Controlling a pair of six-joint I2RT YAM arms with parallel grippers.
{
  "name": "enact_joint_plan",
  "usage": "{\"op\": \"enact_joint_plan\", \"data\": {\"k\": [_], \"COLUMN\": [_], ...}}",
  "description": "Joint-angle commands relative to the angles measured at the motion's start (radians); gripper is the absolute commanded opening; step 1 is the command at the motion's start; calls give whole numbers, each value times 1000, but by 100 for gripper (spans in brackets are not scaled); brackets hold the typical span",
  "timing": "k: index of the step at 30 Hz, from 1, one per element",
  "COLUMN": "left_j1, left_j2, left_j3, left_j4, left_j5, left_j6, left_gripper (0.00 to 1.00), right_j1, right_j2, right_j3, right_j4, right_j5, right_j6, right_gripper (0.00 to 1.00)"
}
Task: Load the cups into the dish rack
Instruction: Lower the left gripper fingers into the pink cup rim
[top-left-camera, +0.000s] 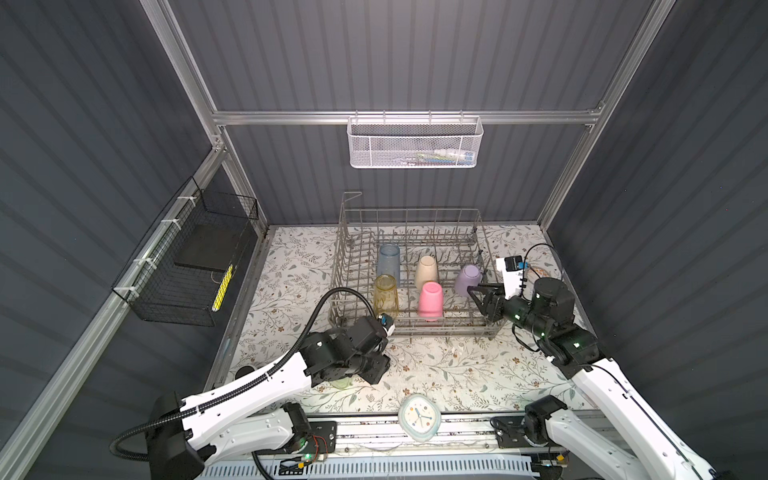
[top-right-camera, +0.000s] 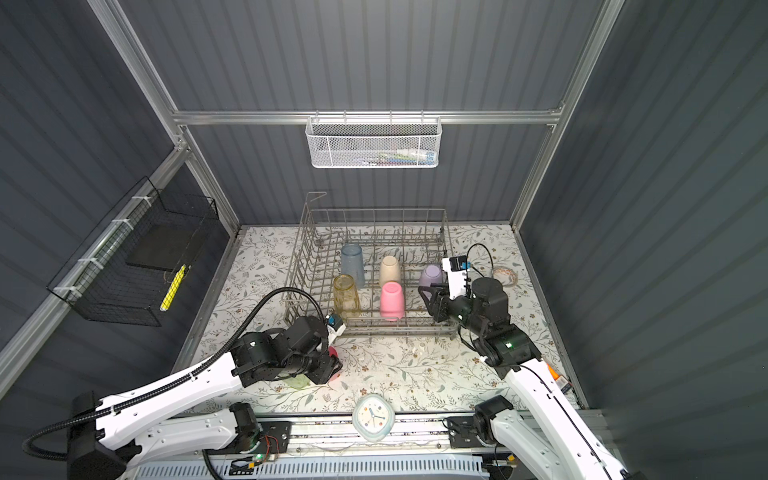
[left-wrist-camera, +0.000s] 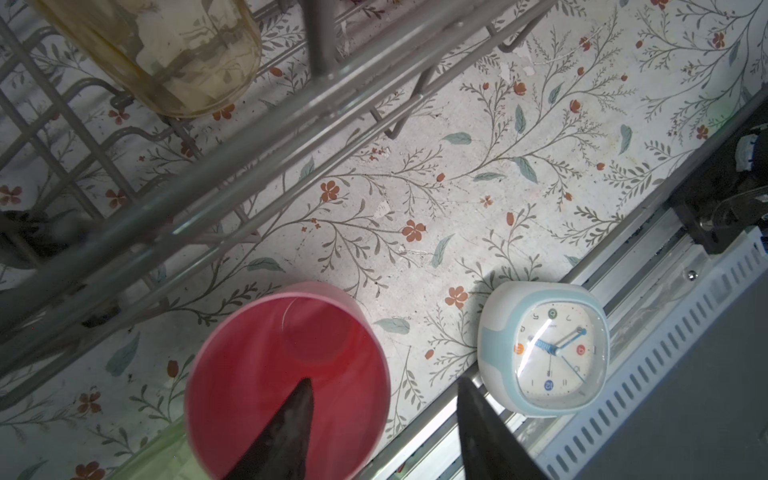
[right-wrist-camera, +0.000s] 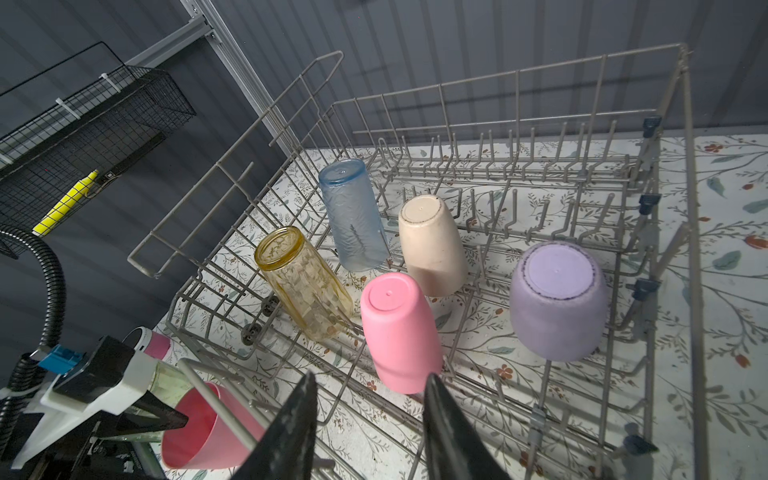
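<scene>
The grey wire dish rack (top-left-camera: 415, 329) holds the blue (top-left-camera: 389, 261), yellow (top-left-camera: 385, 296), beige (top-left-camera: 427, 271), pink (top-left-camera: 430, 300) and lavender (top-left-camera: 467, 279) cups, all bottom up. A second pink cup (left-wrist-camera: 286, 374) lies tilted outside the rack's front left corner, mouth toward my left gripper (left-wrist-camera: 385, 380). That gripper is open and straddles the rim. One finger is inside the cup, the other outside with a gap to the wall. A green cup (top-right-camera: 298, 381) sits half hidden under that wrist. My right gripper (right-wrist-camera: 370, 375) hangs open and empty over the rack's front right, near the pink cup (right-wrist-camera: 399, 332).
A pale blue clock (top-left-camera: 417, 417) lies at the table's front edge, close to the left gripper's outer finger. A short pink cylinder (right-wrist-camera: 149, 343) stands beside the green cup. A white mesh basket (top-left-camera: 414, 143) hangs on the back wall and a black wire basket (top-left-camera: 187, 266) on the left wall.
</scene>
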Motion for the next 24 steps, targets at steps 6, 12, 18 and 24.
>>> {"op": "enact_joint_plan", "data": {"k": [6, 12, 18, 24], "left_j1": [-68, -112, -128, -128], "left_j2": [32, 106, 142, 142], "left_j3": [31, 69, 86, 95], "left_j4": [23, -20, -50, -59], "left_j5": [-19, -80, -144, -196], "left_j6": [97, 98, 71, 42], "left_gripper": [57, 57, 56, 56], "right_j1": [5, 3, 2, 3], "right_j2": [-19, -30, -38, -45], "right_j3": [-21, -26, -44, -49], "right_j4": [-2, -3, 4, 5], "right_j5": [14, 16, 15, 15], "right_j6": [0, 0, 4, 3], "right_gripper": [43, 43, 43, 43]}}
